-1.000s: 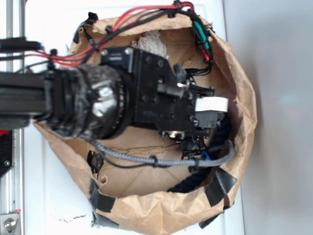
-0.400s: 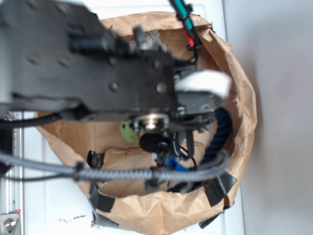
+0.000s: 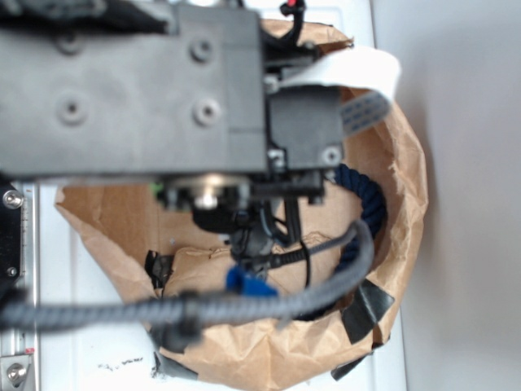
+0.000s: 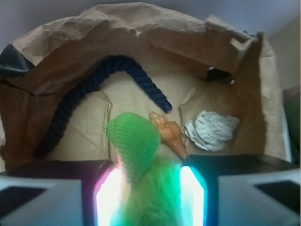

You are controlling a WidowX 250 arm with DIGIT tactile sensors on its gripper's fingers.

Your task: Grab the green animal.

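In the wrist view the claw (image 4: 150, 197) is closed on the green animal (image 4: 138, 155), which sits between the two fingers, its knitted flipper pointing to the far side. The toy looks lifted above the floor of the paper bag (image 4: 141, 28). Behind it lie the orange shell (image 4: 170, 133), the navy rope (image 4: 89, 89) at left and a crumpled white ball (image 4: 210, 130) at right. The grasp seems done; what is left is probably only to raise it clear
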